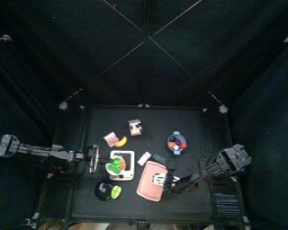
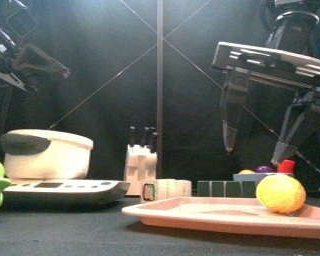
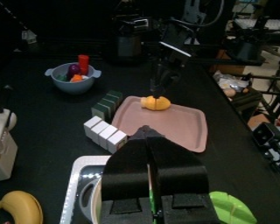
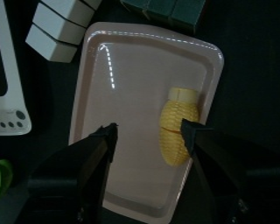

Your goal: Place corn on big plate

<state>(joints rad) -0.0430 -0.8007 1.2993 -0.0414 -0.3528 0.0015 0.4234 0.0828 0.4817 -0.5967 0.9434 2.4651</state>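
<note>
**With corn on big plate, right jaws spread wide**

While the right gripper (image 4: 146,133) hangs just above the big plate (image 4: 130,114), jaws wide apart w/ nothing between them, the corn (image 4: 180,122) lies flat on the pink surface, near one long rim. Left gripper (image 3: 154,179) rests back at the table's left, over a white dish (image 3: 84,175); jaws look closed, empty.

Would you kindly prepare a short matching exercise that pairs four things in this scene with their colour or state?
Things:
1. corn
2. big plate
3. right hand
4. bowl

States:
A. pink and rectangular
B. open, above the plate
C. yellow, lying on the plate
D. grey-blue, holding small toys

Pairs: 1-C, 2-A, 3-B, 4-D
</note>
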